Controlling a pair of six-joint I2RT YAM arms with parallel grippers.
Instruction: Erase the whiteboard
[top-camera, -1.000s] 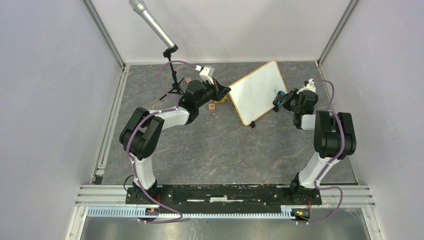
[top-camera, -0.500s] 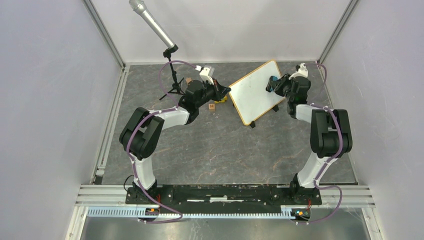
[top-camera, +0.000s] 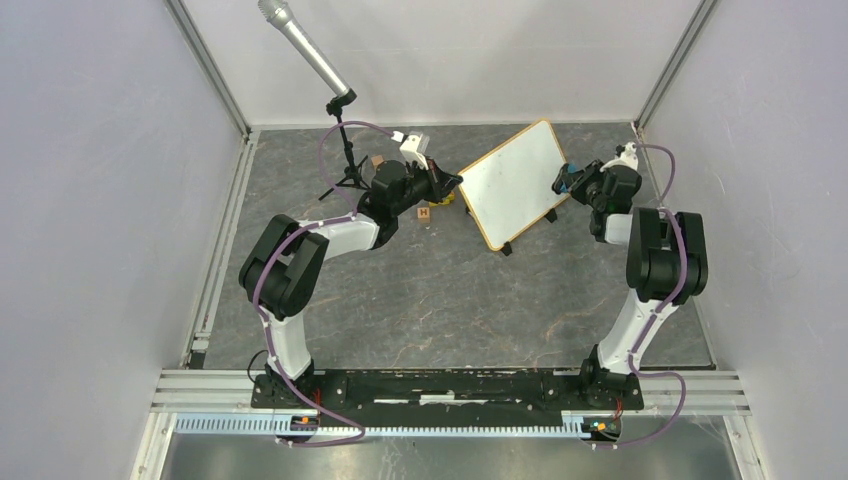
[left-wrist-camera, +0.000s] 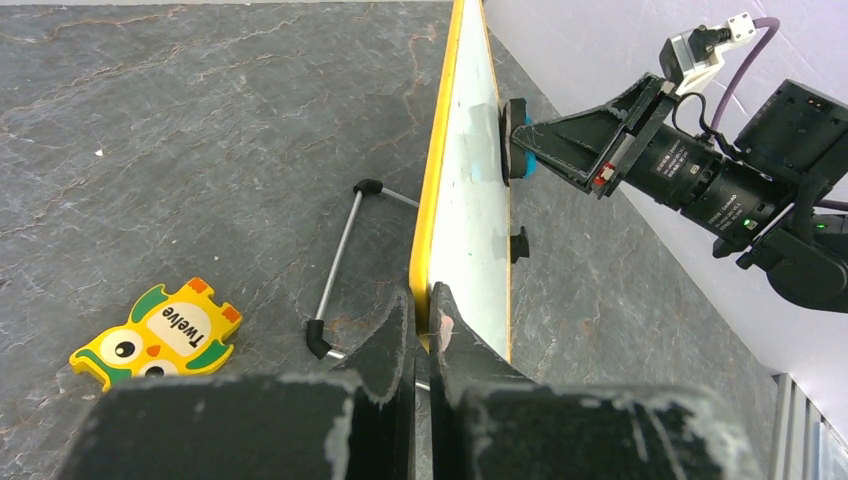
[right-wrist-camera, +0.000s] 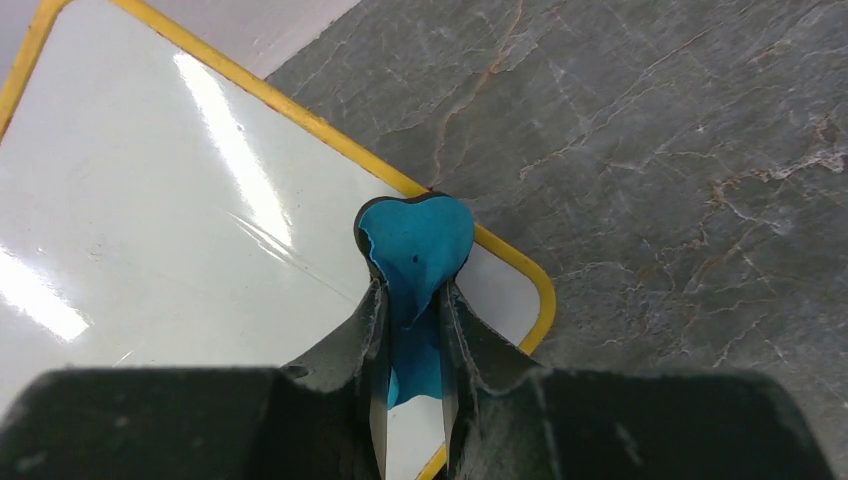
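- Whiteboard (top-camera: 515, 185) stands tilted at the far side of the table (top-camera: 430, 290), face blank.
- Left gripper (left-wrist-camera: 423, 300) is clenched on its yellow frame edge.
- Right gripper (right-wrist-camera: 412, 290) pinches a blue eraser (right-wrist-camera: 415, 240) (lower half hidden in its grip) against the board's corner.

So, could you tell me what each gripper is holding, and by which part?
Left gripper: the whiteboard, by its yellow frame. Right gripper: a blue eraser, by its narrow middle.

Blue eraser (right-wrist-camera: 418, 240) in right claw (right-wrist-camera: 412, 298), at whiteboard (right-wrist-camera: 180, 200) corner (yellow frame)
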